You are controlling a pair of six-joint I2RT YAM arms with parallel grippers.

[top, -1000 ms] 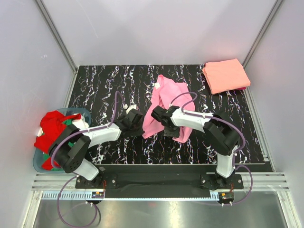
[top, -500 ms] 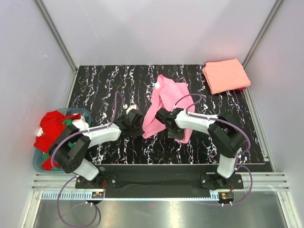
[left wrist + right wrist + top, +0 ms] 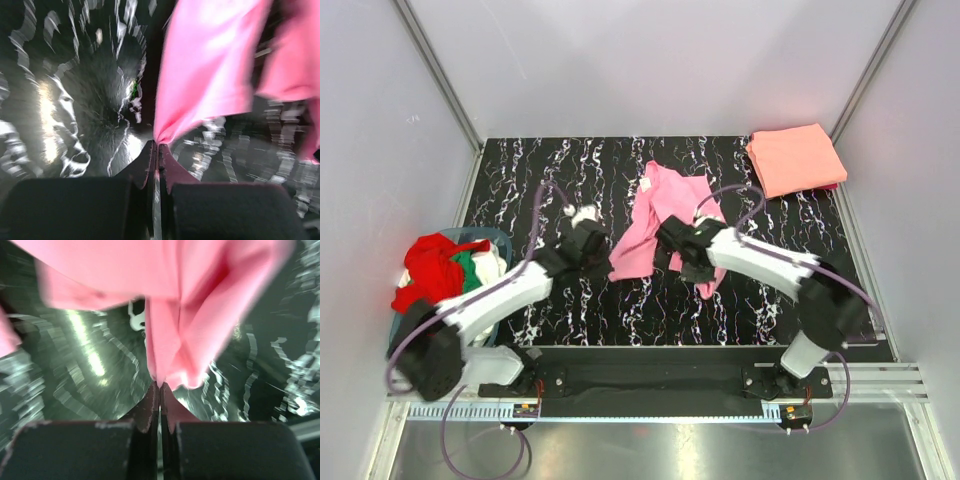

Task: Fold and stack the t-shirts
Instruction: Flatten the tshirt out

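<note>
Pink t-shirt lies crumpled at the middle of the table. Left claw and right claw each pinch a lower corner, probably to spread it flat for folding.

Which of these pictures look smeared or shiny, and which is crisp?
Left wrist: the pink t-shirt and marbled table are smeared by blur, with a white glare patch on the table. Right wrist: the same smearing, and a bright glare streak left of the cloth. Top external: crisp except for the blurred moving arms, evenly lit, only soft shadows.
</note>
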